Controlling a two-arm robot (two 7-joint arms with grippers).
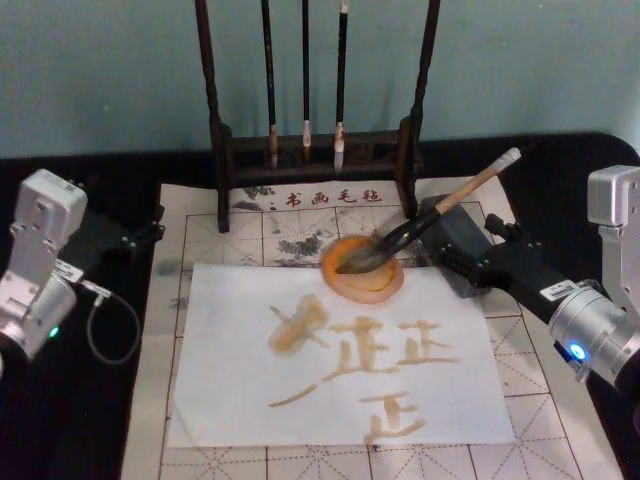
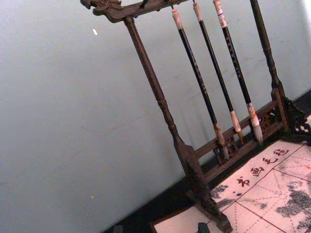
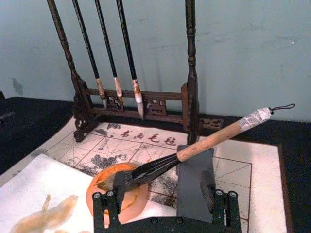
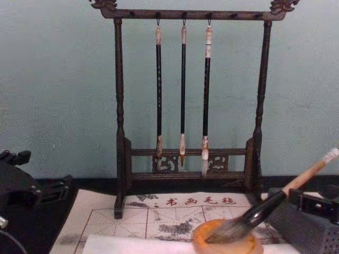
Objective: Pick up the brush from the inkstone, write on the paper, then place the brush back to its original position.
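While the brush (image 1: 420,225) lies tilted with its bristles down in the inkstone (image 1: 363,268), its wooden handle slants up and away toward the robot's right, white-wrapped end highest. Inkstone sits on the gridded mat (image 1: 200,225), touching the far edge of the paper (image 1: 230,340), in front of the brush rack (image 1: 315,150).

Right gripper (image 3: 165,194): fingers spread apart, both on the near side of the brush shaft, nothing clamped. In the right wrist view the black shaft crosses above the gap between the fingers (image 3: 112,194); contact with the shaft cannot be confirmed. In the head view the gripper body sits just right of the inkstone, over the mat's right part.

Left gripper (image 1: 140,235): off the mat's left edge, over the black table (image 1: 110,420), well apart from brush and inkstone. Finger state: open.

Paper carries several amber strokes (image 1: 385,355) and one broader blot (image 1: 295,330) near its middle-left.

Rack holds three thin brushes (image 4: 183,90) hanging upright, tips down, side by side between the two posts. Printed characters (image 1: 330,198) run along the mat's far strip, just before the rack base.
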